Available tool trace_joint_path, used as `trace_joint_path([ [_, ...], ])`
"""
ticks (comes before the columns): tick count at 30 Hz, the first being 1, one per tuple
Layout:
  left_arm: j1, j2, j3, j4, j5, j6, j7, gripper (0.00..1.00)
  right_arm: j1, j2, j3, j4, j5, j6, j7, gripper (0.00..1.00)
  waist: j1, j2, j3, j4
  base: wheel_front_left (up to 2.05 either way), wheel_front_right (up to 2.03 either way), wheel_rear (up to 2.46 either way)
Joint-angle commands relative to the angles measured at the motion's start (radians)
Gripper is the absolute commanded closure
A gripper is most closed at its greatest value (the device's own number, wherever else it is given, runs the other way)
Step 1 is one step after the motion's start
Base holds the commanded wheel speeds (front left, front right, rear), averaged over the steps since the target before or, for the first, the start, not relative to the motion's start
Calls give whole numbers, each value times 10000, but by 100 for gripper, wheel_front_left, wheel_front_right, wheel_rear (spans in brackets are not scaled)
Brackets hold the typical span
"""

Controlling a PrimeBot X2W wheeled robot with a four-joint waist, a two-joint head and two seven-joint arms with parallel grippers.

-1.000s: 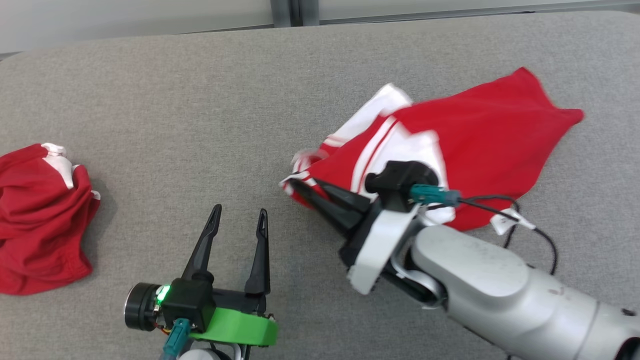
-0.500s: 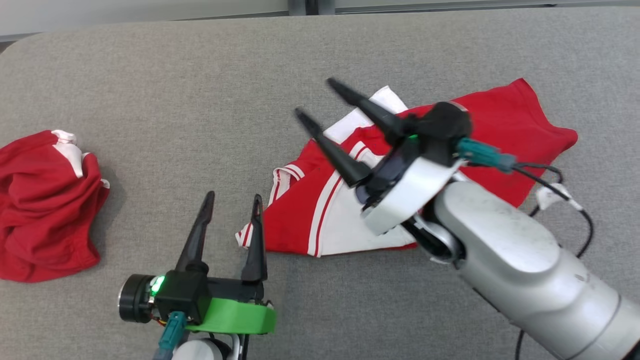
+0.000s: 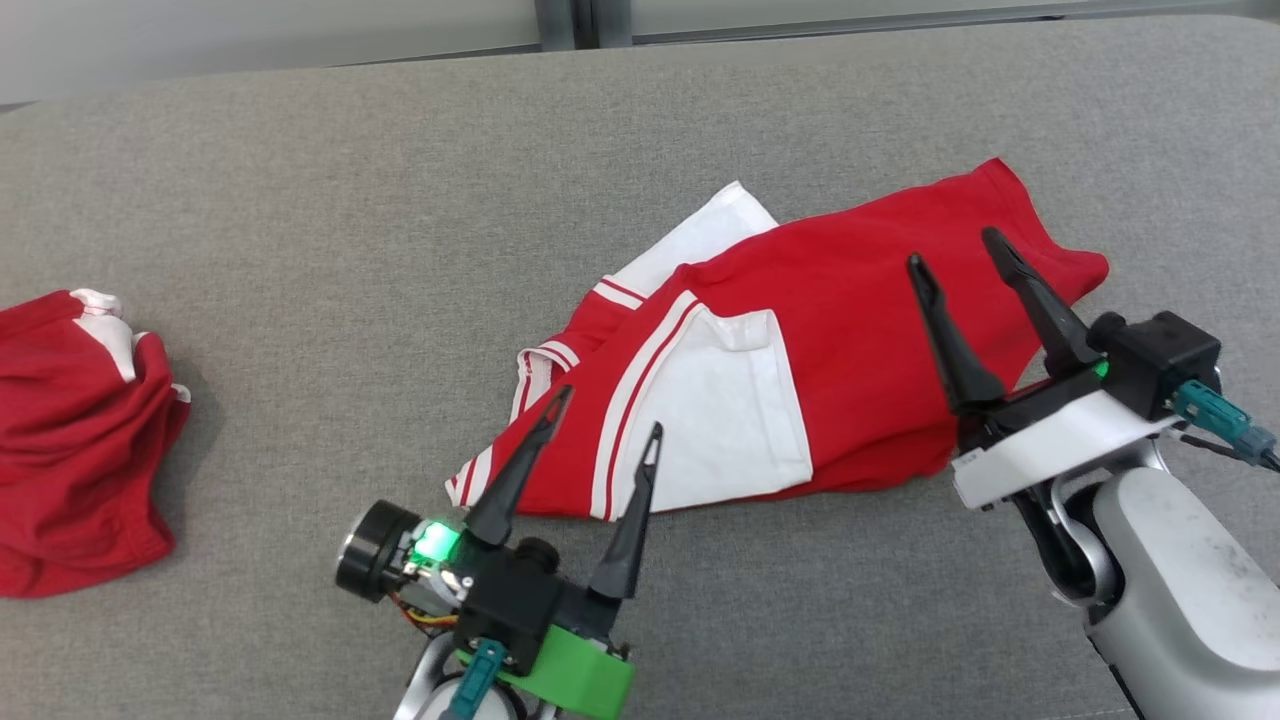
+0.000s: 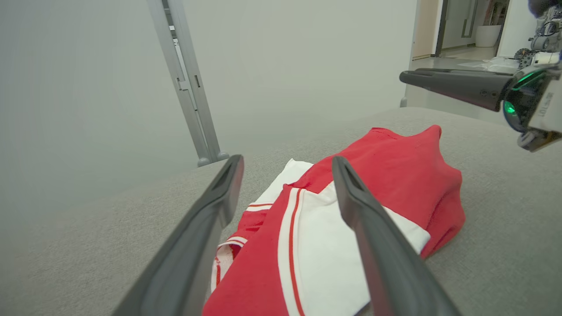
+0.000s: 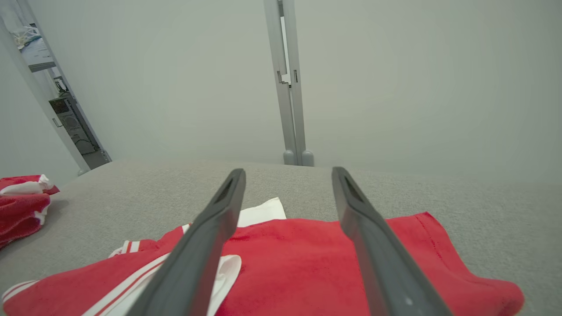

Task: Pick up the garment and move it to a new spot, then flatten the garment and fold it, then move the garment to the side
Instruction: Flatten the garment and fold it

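The garment point(image 3: 850, 330), red with white panels and stripes, lies loosely spread on the grey padded surface point(image 3: 350, 250), let go by both grippers. My left gripper point(image 3: 611, 409) is open, its fingertips hovering over the garment's near left corner. My right gripper point(image 3: 952, 248) is open too, above the garment's right end, nothing between its fingers. In the left wrist view the garment point(image 4: 386, 184) lies just beyond the open left gripper point(image 4: 287, 160), and the right gripper point(image 4: 483, 87) hangs at the upper right. The right wrist view shows the garment point(image 5: 298, 259) under the open right gripper point(image 5: 288, 172).
A second red and white garment point(image 3: 70, 450) lies crumpled at the surface's left edge, also at the left in the right wrist view point(image 5: 22, 206). A grey metal post point(image 5: 290, 87) stands against the pale wall behind the surface. Bare grey surface lies between the two garments.
My right gripper opened, dropped the garment onto the surface and drew back to the right. My left gripper moved right, up to the garment's near corner.
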Motion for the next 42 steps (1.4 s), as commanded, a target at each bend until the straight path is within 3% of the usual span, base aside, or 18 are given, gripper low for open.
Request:
trace_joint_path([
  [1,-288,114,-243,183,145,-223,0,0,318,-6,-327,35,-234,-14,-26,0,0,0,63,-111,0,0,0],
  [5,-1242,243,-1493,1391,486,-922,0,0,1282,418,-1682,-78,-904,-14,-27,0,0,0,219,-434,0,0,0],
  [11,-2010,321,-2630,2635,705,-1185,0,0,1538,825,-2083,-175,-1145,-14,-27,0,0,0,362,-884,0,0,0],
  [15,-2438,263,-3014,3403,780,-1105,-2,0,1462,943,-2126,-225,-1144,-14,-27,0,0,0,484,-1089,0,0,0],
  [20,-2843,213,-3187,4156,775,-690,0,0,1444,1028,-2149,-251,-1089,-14,-27,0,0,0,611,-1194,0,0,0],
  [28,-3239,229,-3270,4618,437,-297,-2,0,1395,1068,-2077,-337,-837,-14,-27,0,0,0,775,-1244,0,0,0],
  [29,-3281,252,-3264,4642,392,-280,-2,15,1395,1056,-2069,-354,-824,-14,-27,0,0,0,786,-1245,0,0,0],
  [30,-3341,272,-3260,4648,347,-253,-2,43,1399,1044,-2064,-366,-779,-15,-27,0,0,0,802,-1244,0,0,0],
  [31,-3367,280,-3267,4656,313,-241,-2,55,1405,1033,-2049,-377,-750,-15,-27,0,0,0,811,-1243,0,0,0],
  [33,-3440,310,-3283,4633,181,-201,-2,91,1441,989,-2019,-411,-707,-15,-27,0,0,0,839,-1227,0,0,0],
  [34,-3464,315,-3297,4607,155,-197,-2,100,1454,982,-2012,-414,-687,-15,-27,0,0,0,844,-1218,0,0,0],
  [42,-3414,348,-3229,4183,-268,-277,-2,100,1525,863,-1857,-371,-588,-15,-27,0,0,0,799,-1136,0,0,0],
])
